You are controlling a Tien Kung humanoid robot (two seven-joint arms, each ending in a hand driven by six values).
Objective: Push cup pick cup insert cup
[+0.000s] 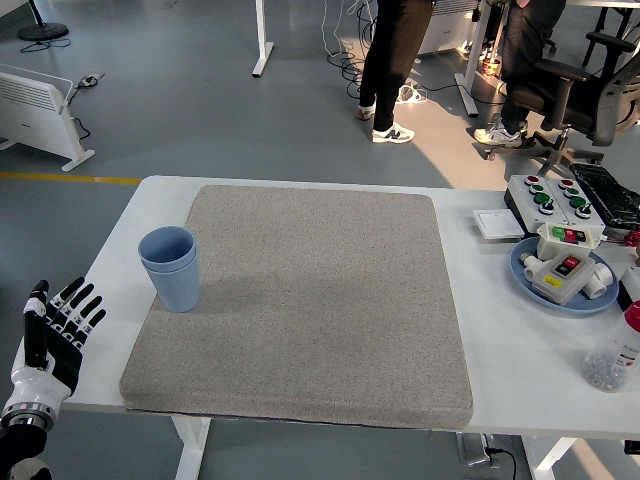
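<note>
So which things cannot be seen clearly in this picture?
- Nested light blue plastic cups, head view: the outer cup hides how many are stacked.
- Left robot hand: its arm is cut off by the bottom-left corner.
- Right robot hand: out of frame.
- Clear bottle: cut by the right edge.

The white counter (480,330) has a big grey mat (310,300) lying on most of it. To the right of the mat sit a blue plate (525,275), a small white square (497,224) and a box with round buttons (555,196).
</note>
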